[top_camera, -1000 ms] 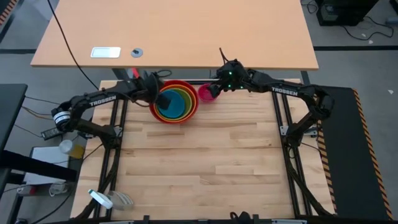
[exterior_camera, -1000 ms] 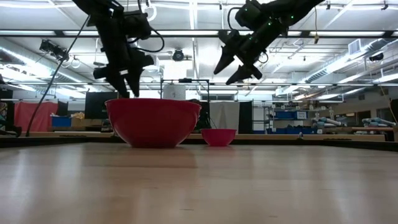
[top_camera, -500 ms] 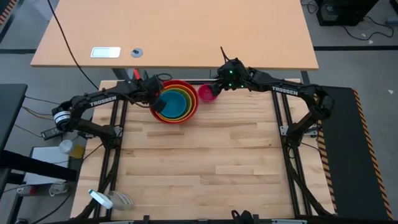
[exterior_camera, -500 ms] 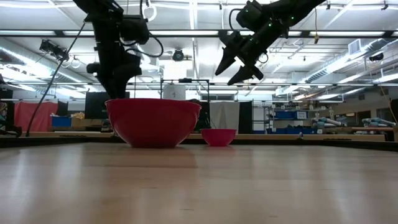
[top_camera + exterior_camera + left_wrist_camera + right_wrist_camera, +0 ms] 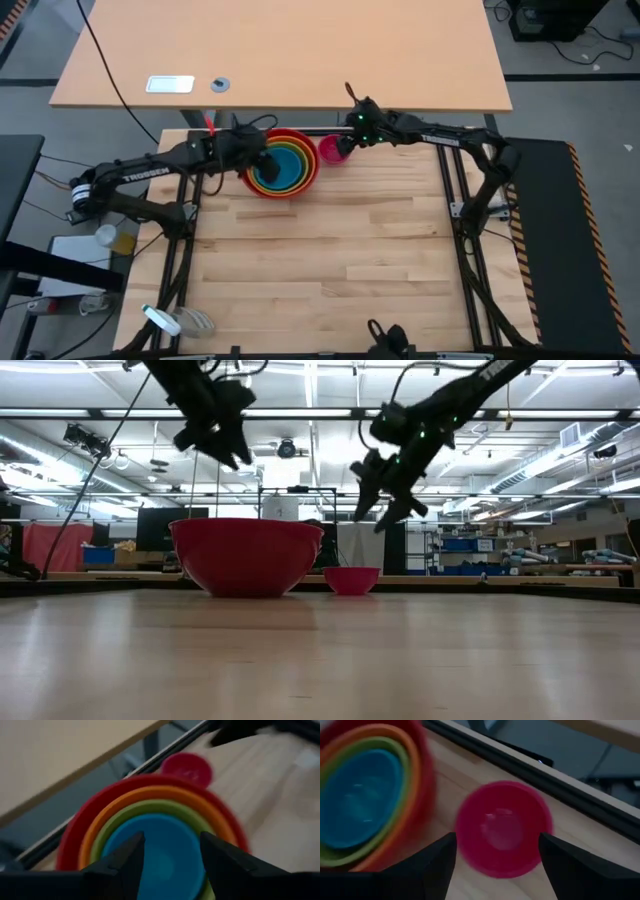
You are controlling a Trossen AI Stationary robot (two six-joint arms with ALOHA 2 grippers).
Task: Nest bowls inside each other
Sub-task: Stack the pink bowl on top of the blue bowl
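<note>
From above, the red bowl sits near the far edge of my wooden table, with the orange bowl, the yellow-green bowl and the blue bowl nested inside it, while the small magenta-pink bowl stands alone just beside the red one's right side. My left gripper hangs over the left rim of the stack, and my right gripper sits over the far right edge of the pink bowl. From table height, the red bowl stands upright with the pink bowl low beside it; my left gripper is raised well clear above the red rim, holding nothing, and my right gripper is poised above the pink bowl with its fingers spread apart and empty. Past my left wrist, my two fingers stand parted with nothing between them, framing the blue bowl ringed by green, orange and red, the pink bowl beyond. Past my right wrist, my fingers are spread wide on either side of the pink bowl, not touching it, with the nested stack beside it.
</note>
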